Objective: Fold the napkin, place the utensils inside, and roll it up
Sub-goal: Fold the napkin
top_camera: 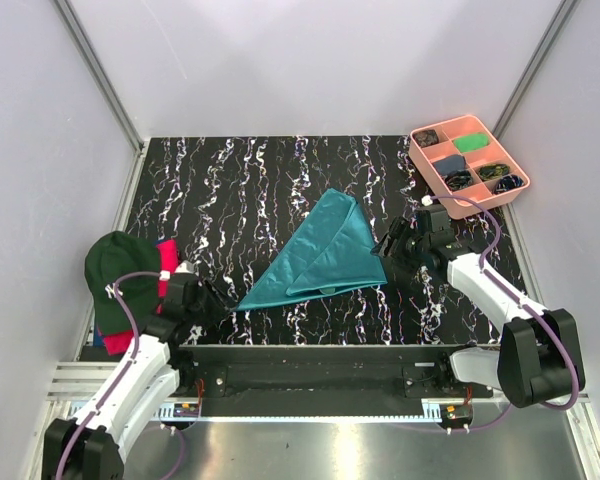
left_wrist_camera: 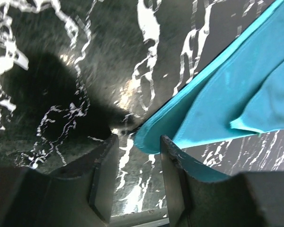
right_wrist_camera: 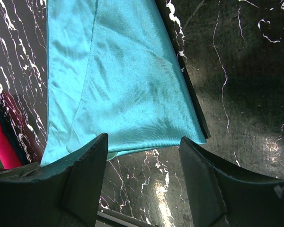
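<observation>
Biggest thing on screen, the black marbled table [top_camera: 230, 190], and lying near its middle is the teal napkin [top_camera: 320, 250], folded down into a long wedge. Its long axis runs from 1 o'clock down to 8 o'clock in the top view, with the sharp tip at the 8 o'clock end. The left wrist view shows the layering, a loose upper flap ending in a small point over the napkin [left_wrist_camera: 217, 104]. The right wrist view gives the broad end of the napkin [right_wrist_camera: 128, 80], 2 layers stepped along their edges. Over at 9 o'clock sits a dark green cap [top_camera: 120, 275], covering most of a pink-red cloth [top_camera: 166, 262], so that cloth's shape can't be read. At 1 o'clock, a pink tray [top_camera: 495, 201], its compartments holding small dark and green bits too tiny to name. The left gripper [top_camera: 220, 303] is down low at the wedge tip; from its own camera the left gripper [left_wrist_camera: 137, 175] shows a narrow gap, tip right at its mouth, contact impossible to call. The right gripper [top_camera: 385, 258] sits at the 3 o'clock edge, and the right gripper [right_wrist_camera: 142, 179] is spread wide, gripping nothing.
</observation>
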### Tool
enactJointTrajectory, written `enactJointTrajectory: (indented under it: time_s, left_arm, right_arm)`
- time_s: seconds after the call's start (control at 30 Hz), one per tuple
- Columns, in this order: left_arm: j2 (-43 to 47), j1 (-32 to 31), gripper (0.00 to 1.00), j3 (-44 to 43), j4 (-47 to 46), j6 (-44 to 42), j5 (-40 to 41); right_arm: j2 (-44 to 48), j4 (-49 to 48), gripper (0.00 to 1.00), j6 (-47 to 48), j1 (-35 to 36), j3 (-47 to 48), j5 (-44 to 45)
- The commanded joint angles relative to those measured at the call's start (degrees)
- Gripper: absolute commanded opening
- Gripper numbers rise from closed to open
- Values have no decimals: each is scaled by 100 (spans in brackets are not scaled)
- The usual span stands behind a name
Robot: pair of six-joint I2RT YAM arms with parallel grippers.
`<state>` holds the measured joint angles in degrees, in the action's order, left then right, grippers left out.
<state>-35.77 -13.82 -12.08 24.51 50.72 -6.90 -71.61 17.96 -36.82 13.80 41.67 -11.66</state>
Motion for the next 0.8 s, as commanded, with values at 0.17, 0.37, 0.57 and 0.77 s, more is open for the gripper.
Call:
enactJointTrajectory:
  time_s: [0.17, 0.37, 0.57, 0.77]
  left_arm:
    - [395, -15, 48, 153, -43, 123, -277]
    - [430, -15, 52, 206, -52, 131, -304]
    - [132, -15, 51, 206, -218, 17, -391]
    - [-53, -24, 47, 232, -298, -62, -488]
  right_arm:
    - [-98, -143, 70, 17, 0, 263, -161]
    - [-133, -178, 70, 8, 0, 289, -223]
    - [-169, -196, 70, -1, 0, 289, -240]
    - [-151, -222, 70, -1, 0, 289, -223]
